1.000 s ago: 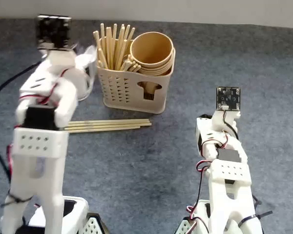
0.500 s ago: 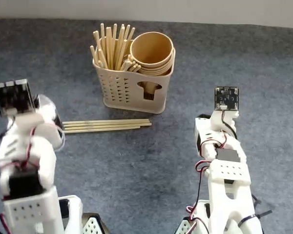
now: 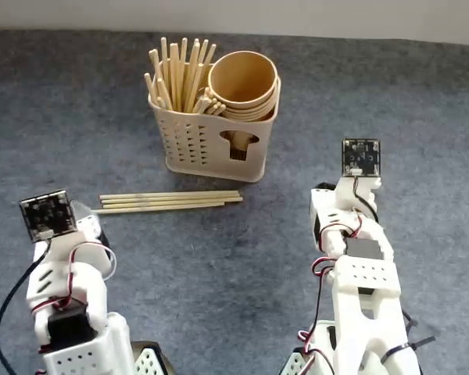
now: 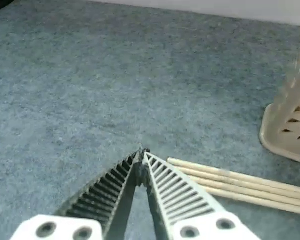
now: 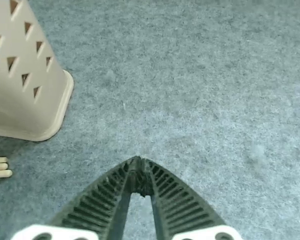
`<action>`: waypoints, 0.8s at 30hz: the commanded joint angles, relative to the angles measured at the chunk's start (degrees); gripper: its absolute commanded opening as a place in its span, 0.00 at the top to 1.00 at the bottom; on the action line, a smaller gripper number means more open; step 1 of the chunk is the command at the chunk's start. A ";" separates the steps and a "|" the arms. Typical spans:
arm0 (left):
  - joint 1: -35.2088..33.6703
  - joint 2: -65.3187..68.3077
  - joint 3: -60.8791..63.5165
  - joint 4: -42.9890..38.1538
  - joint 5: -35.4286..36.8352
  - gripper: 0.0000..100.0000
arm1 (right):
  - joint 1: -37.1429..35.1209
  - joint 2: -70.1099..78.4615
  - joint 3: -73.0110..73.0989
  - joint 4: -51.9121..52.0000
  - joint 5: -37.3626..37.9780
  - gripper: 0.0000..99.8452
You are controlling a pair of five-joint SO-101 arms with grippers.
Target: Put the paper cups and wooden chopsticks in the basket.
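A cream basket (image 3: 219, 144) stands at the back middle of the grey mat, holding stacked paper cups (image 3: 243, 80) and several upright wooden chopsticks (image 3: 180, 74). Four loose chopsticks (image 3: 172, 201) lie flat in front of the basket, side by side; they also show as chopsticks (image 4: 240, 182) in the left wrist view. My left gripper (image 4: 142, 154) is shut and empty, its tips just short of the near ends of those sticks, and the left arm (image 3: 62, 258) is folded back low at the front left. My right gripper (image 5: 137, 165) is shut and empty, over bare mat to the right of the basket (image 5: 25, 85).
The right arm (image 3: 356, 242) stands folded at the front right. Grey mat covers the whole table, with open room between the arms and right of the basket. A pale wall edge runs along the back.
The left arm has drawn back from beside the basket down to the front left, ending low near the loose chopsticks' left ends. The right arm stayed put.
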 commanded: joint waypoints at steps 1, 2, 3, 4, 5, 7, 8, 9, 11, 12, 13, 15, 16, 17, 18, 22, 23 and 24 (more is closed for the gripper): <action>-5.93 -0.04 4.26 0.79 0.44 0.98 | -0.57 -0.75 -0.40 -1.27 0.70 0.99; -6.73 -0.04 5.49 1.14 0.35 0.98 | -0.57 -0.75 -0.48 -1.19 0.70 0.99; -7.08 -0.13 6.73 1.23 0.35 0.98 | -0.57 -0.75 -0.48 -1.10 0.70 0.99; -7.25 -0.13 7.96 1.05 0.35 0.98 | -0.57 -0.84 -0.48 -1.01 0.70 0.99; -7.25 -0.13 9.27 0.97 0.18 0.98 | -0.57 -0.92 -0.48 -1.01 0.70 0.99; -6.90 0.31 10.95 1.32 -2.46 0.98 | -0.57 -0.92 -0.48 -0.92 0.70 0.99; -6.90 0.31 10.95 2.37 -4.31 0.98 | -0.57 -1.01 -0.48 -0.84 0.70 0.99; -6.90 0.13 10.86 4.13 -5.89 0.98 | -0.57 -1.10 -0.48 -0.66 0.70 0.99; -6.90 -0.13 10.86 7.30 -8.18 0.98 | -0.57 -0.84 -0.84 3.47 0.70 0.99; -6.90 -0.13 10.86 8.18 -8.88 0.98 | -0.84 -0.84 -1.27 6.73 0.79 0.99; -6.99 -0.13 10.86 8.26 -9.23 0.98 | -1.36 -1.27 -2.77 9.54 0.79 0.99; -6.99 -0.13 10.86 8.18 -9.23 0.98 | -3.12 -0.84 -7.52 16.22 0.88 0.99; -6.99 -0.13 10.86 8.18 -9.23 0.98 | -4.44 -0.66 -10.15 19.91 1.76 0.99; -6.99 -0.13 10.86 8.18 -9.23 0.98 | -5.93 -0.66 -12.70 23.43 3.52 0.99; -6.99 -0.13 10.86 8.18 -9.23 0.98 | -7.60 -0.66 -14.99 26.95 5.27 0.99; -7.08 -0.13 10.86 8.18 -9.32 0.98 | -14.64 -0.66 -23.69 40.84 8.79 0.99; -7.08 -0.13 10.86 8.18 -9.32 0.98 | -16.31 -0.66 -26.33 43.56 8.79 0.99; -7.08 -0.13 10.86 8.18 -9.32 0.98 | -17.80 -0.57 -28.88 46.02 8.88 0.99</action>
